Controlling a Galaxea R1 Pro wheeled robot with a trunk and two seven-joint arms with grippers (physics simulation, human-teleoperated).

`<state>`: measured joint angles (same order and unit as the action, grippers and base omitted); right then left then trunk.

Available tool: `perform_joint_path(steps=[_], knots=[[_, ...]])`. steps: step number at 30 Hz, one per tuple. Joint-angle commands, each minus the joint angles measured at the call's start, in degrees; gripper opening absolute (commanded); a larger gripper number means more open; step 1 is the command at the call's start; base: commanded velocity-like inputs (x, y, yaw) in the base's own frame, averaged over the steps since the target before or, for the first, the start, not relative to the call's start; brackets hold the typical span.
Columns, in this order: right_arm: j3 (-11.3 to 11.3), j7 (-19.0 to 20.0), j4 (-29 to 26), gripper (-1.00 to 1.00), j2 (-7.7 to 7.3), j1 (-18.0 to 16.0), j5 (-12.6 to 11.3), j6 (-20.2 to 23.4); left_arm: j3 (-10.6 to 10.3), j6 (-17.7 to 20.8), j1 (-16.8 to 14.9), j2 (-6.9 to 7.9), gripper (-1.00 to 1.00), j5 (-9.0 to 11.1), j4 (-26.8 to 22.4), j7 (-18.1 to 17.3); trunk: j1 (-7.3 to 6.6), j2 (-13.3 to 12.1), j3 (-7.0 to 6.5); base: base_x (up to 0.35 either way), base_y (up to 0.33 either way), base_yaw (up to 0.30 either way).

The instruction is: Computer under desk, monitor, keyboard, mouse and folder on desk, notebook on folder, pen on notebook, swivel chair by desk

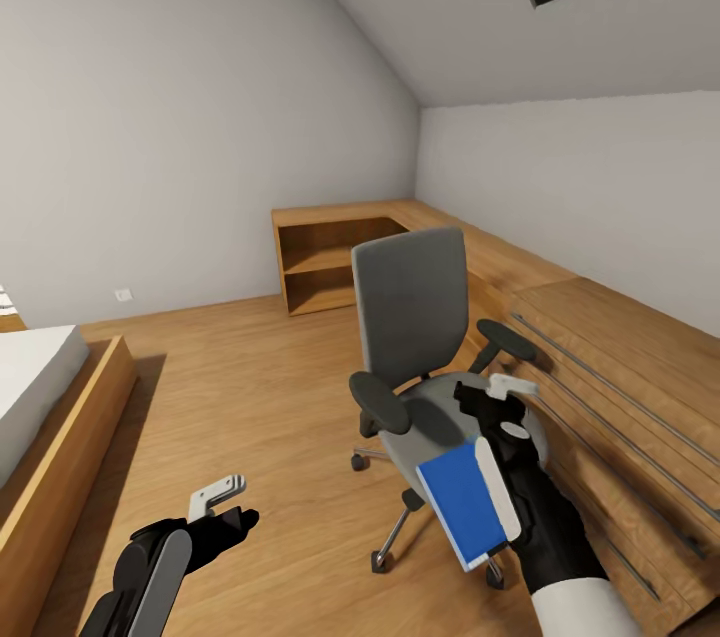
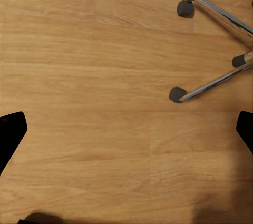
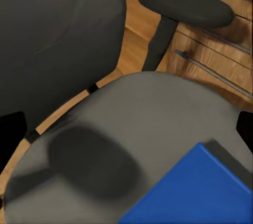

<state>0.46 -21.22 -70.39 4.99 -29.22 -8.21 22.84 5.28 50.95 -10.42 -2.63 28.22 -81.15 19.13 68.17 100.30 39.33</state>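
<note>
The grey swivel chair (image 1: pixel 412 317) stands mid-room on the wood floor, its back toward the corner. The blue folder (image 1: pixel 460 505) sits tilted at the seat's front edge, against my right forearm. My right gripper (image 1: pixel 492 395) hovers over the seat (image 3: pixel 142 124). In the right wrist view its fingertips (image 3: pixel 11 134) stand wide apart with nothing between them, and the folder (image 3: pixel 200 192) lies close under the wrist. I cannot tell what bears the folder. My left gripper (image 1: pixel 228 502) is open, low over bare floor left of the chair's chrome legs (image 2: pixel 221 79).
A light oak low cabinet (image 1: pixel 620 387) with long rail handles runs along the right wall, close behind the chair's armrest (image 3: pixel 184 5). An open oak shelf unit (image 1: pixel 330 267) fills the far corner. A bed in a wooden frame (image 1: pixel 50 397) stands at the left. Open floor (image 1: pixel 250 387) lies between.
</note>
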Motion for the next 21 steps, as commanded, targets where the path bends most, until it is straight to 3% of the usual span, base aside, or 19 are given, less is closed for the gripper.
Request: perform_joint_path(steps=[1,7,16,21], knots=[[0.09,-0.4,-1.94,1.0,0.02,1.04,-0.68,0.29,0.08,0.2,-0.04,-0.05,1.0,0.61,-0.06,0.47,0.0,0.03,0.06,0.0,0.0,0.0],[0.42,-0.39,-10.22,1.0,0.18,5.65,-1.18,1.66,0.08,0.2,-0.04,-0.07,1.0,0.72,-0.04,0.51,0.0,0.03,0.06,0.0,0.0,0.0],[0.63,-0.24,-12.6,1.0,0.94,6.58,-1.6,2.39,0.16,0.2,-0.04,-0.02,1.0,0.85,0.35,0.5,0.0,0.03,0.06,0.0,0.0,0.0],[0.56,-0.23,-14.36,1.0,2.26,6.72,-3.65,2.39,0.17,0.2,-0.06,-0.01,1.0,0.83,0.44,0.37,0.0,0.03,0.06,0.0,0.0,-0.014]])
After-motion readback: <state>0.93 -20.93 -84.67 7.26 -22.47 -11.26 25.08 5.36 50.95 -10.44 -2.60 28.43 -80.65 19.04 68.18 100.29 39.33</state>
